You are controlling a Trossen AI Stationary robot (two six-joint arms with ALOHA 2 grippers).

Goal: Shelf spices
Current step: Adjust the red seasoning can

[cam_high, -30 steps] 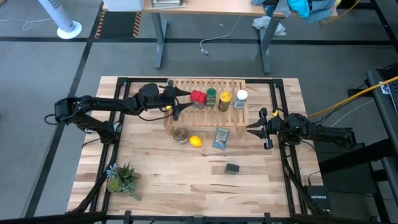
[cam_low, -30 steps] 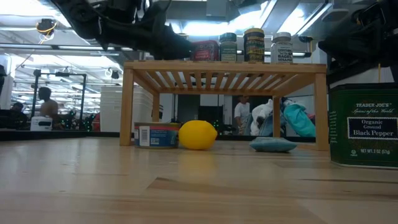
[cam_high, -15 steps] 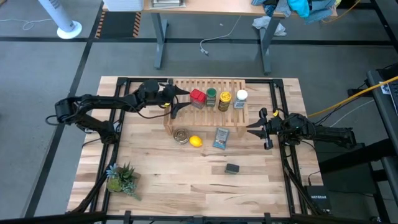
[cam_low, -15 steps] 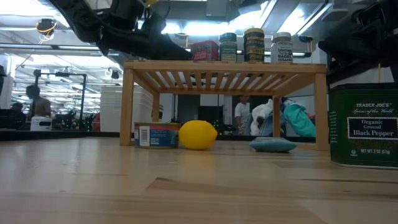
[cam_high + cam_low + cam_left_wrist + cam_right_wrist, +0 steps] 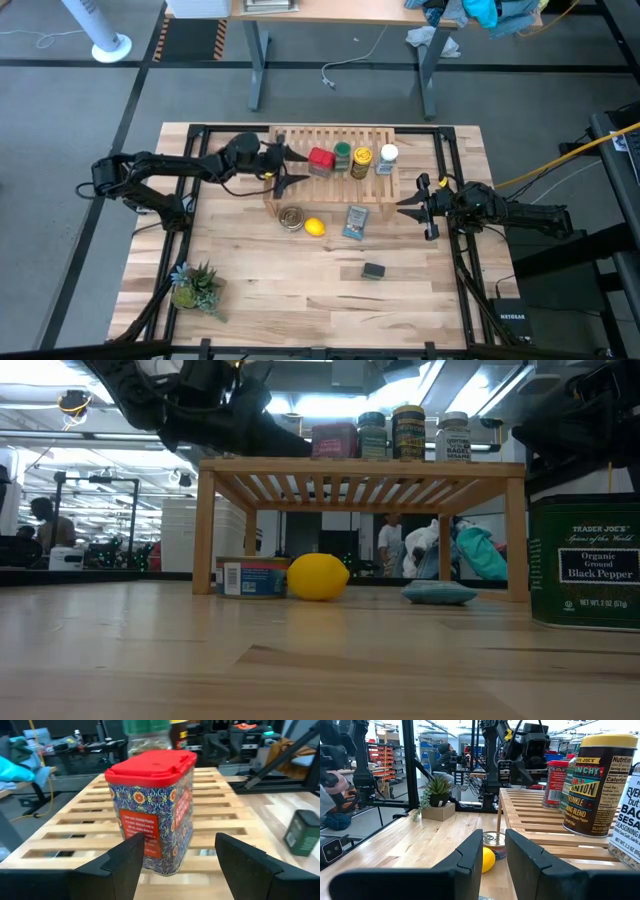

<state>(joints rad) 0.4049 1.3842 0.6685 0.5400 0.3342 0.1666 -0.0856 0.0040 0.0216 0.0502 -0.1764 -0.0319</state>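
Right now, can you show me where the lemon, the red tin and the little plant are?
lemon [image 5: 314, 227], high view, middle of the yellow fruit.
red tin [image 5: 151, 810], left wrist view, patterned front side.
plant [image 5: 195, 286], high view, green leaves.

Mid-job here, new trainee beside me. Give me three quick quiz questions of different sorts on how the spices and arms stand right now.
1. True or false: the red tin stands on the shelf.
2. Which spice is off the shelf? A green-lidded jar B dark grey tin C white-lidded jar
3. The left gripper's jaws are ____.

Key: 1 true; 2 B; 3 open, with the tin just ahead of them.
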